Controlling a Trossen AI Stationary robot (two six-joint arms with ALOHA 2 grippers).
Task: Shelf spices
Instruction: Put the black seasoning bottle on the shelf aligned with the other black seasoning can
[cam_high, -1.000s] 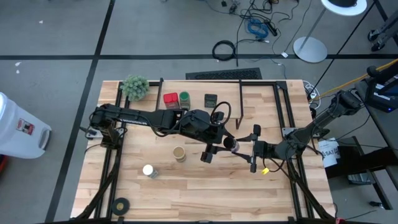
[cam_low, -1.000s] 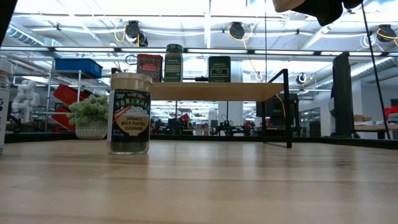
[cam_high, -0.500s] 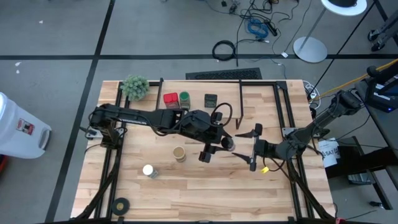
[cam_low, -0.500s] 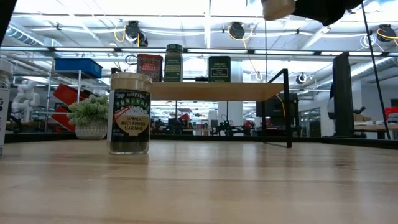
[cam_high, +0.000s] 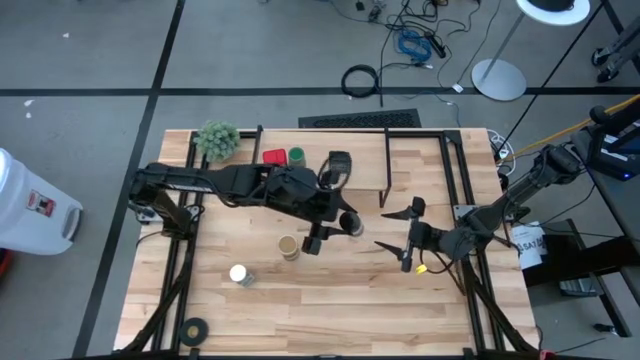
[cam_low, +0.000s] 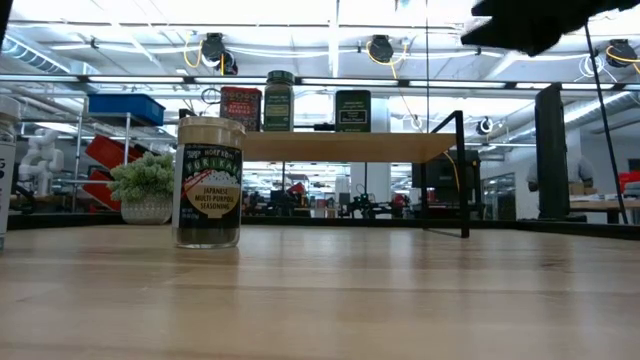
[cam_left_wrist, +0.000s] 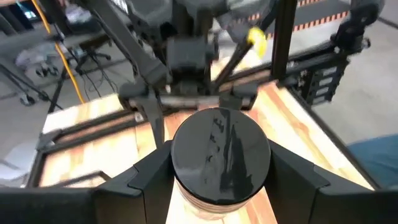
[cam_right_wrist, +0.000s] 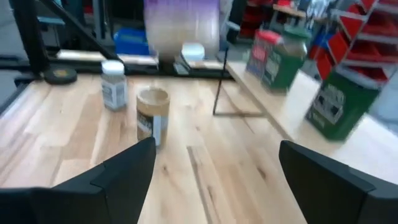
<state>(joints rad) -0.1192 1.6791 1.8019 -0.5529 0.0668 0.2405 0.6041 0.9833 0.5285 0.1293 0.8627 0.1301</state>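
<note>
My left gripper (cam_high: 343, 225) hovers over mid-table, shut on a dark-lidded jar (cam_left_wrist: 219, 154). My right gripper (cam_high: 409, 238) stands open just right of it, and its wide-spread fingers (cam_right_wrist: 118, 177) show in its wrist view. The shelf (cam_high: 320, 175) runs along the far side. On its board (cam_low: 340, 146) stand a red tin (cam_high: 274, 157), a green-lidded jar (cam_high: 296, 156) and a dark square tin (cam_high: 340, 163). A tan cylinder (cam_high: 288, 247) and a white-lidded jar (cam_high: 239, 274) stand upright on the tabletop. My left gripper pinches the dark-lidded jar between its two fingers (cam_left_wrist: 149, 180), one on each side of the body just below the lid (cam_left_wrist: 211, 208). The fingers come roughly level from the table's left. The jar is upright, lid up, and lifted clear of the table.
A fuzzy green plant ball (cam_high: 217, 138) sits at the far left corner and a black tape roll (cam_high: 194, 327) at the near left. The shelf's black legs (cam_high: 386, 170) stand between the two arms. Bare wood lies near the front edge (cam_high: 340, 310).
My left gripper has carried the dark-lidded jar toward the table's left and slightly toward the far edge, away from the right gripper. The jar has left the top of the low view. My right gripper has opened wider and let go of the jar, nearly in place.
</note>
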